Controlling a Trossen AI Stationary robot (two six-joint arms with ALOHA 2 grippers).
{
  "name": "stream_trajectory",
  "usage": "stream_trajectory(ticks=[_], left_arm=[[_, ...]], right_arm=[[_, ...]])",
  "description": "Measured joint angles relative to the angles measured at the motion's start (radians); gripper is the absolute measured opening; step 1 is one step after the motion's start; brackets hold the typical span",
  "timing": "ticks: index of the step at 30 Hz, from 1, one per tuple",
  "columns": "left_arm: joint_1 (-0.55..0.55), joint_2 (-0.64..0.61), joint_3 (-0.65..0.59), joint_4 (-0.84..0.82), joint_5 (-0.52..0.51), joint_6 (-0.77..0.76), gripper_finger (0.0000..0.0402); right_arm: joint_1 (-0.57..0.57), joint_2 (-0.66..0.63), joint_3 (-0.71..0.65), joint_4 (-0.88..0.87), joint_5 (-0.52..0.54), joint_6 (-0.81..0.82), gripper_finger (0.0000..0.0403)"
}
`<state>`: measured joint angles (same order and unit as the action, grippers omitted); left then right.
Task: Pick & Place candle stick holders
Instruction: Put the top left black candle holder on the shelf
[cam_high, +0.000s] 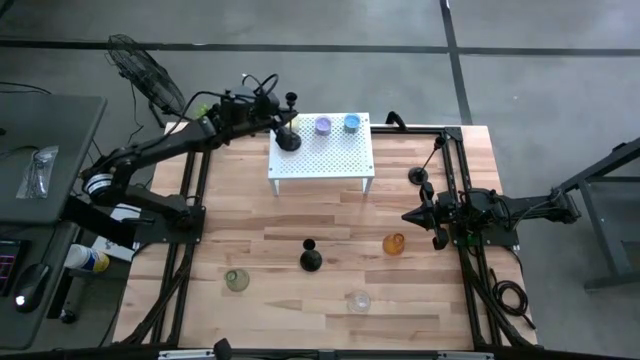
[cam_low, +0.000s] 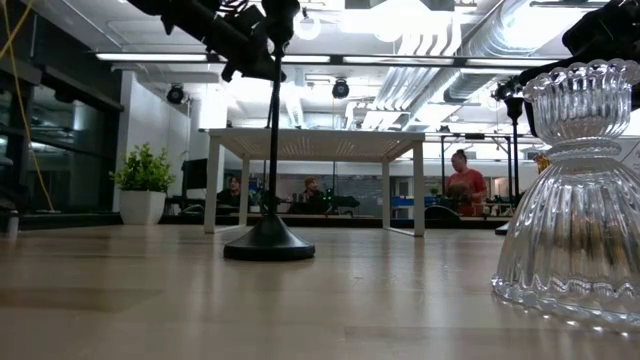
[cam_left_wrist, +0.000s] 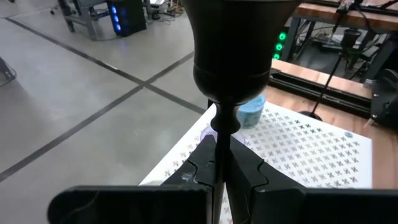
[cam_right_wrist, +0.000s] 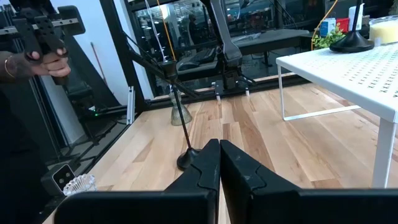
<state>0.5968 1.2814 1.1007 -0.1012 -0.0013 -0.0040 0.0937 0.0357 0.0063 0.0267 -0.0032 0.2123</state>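
The left gripper (cam_high: 283, 122) is clamped on the slim stem of a black candlestick (cam_high: 288, 138), whose round base sits on the left end of the white perforated stand (cam_high: 330, 165) — a purple cup (cam_high: 324, 126) and a blue cup (cam_high: 352, 123) stand further along its back edge. On the bare wooden table (cam_high: 250, 230) in front lie a pale green cup (cam_high: 236, 281), a second black candlestick (cam_high: 311, 258), a clear glass holder (cam_high: 358, 300) and an amber cup (cam_high: 394, 244). At the right edge a third candlestick (cam_high: 419, 176) stands beside the rail — the right gripper (cam_high: 410, 216) rests near it, fingers closed, holding nothing.
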Motion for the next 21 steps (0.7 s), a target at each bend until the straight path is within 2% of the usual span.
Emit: stream_trajectory(ticks=[21], left_arm=[[0.002,-0.011,-0.016,-0.011,0.057,-0.045,0.0006]], right_arm=[[0.0,0.0,0.0,0.001,0.0,0.0,0.0002]])
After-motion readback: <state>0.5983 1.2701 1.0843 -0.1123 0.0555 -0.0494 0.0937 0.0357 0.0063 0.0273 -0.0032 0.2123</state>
